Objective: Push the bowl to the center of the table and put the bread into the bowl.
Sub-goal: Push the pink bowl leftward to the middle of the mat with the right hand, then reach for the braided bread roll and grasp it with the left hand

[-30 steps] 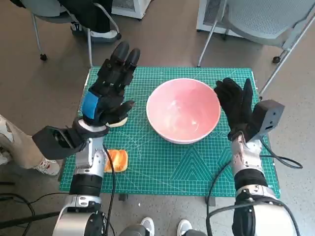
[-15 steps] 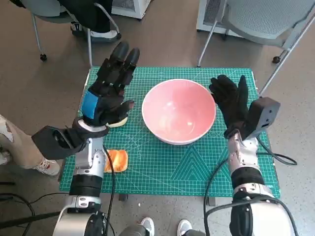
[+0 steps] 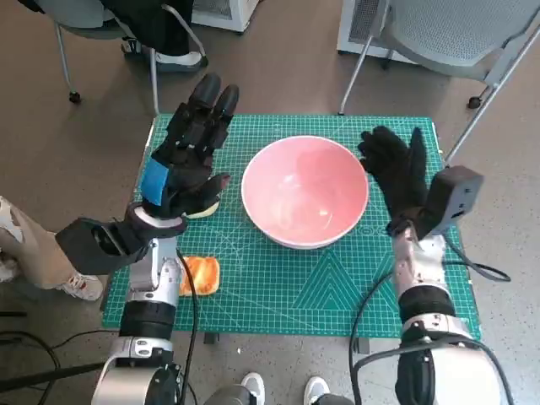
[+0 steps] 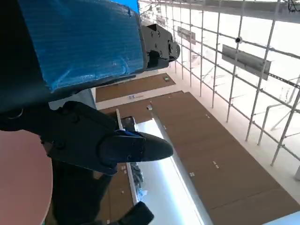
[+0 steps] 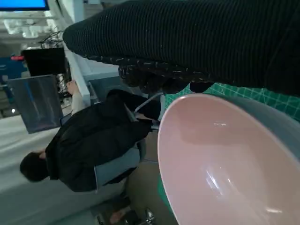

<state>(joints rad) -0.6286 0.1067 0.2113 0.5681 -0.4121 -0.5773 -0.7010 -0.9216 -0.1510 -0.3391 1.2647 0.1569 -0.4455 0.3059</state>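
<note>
- At bench centre: pink bowl; right hand, fingers spread, flat against its 3 o'clock rim.
- Left hand raised at 9 o'clock, fingers apart, empty.
- Bread at 7 o'clock.

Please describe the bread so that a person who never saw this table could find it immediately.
Look at the green mat on the table, then at its near left corner beside the robot's left forearm. The bread lies there, small and orange-brown, far smaller than the pink bowl.

Green mat carries pink bowl and bread
</note>
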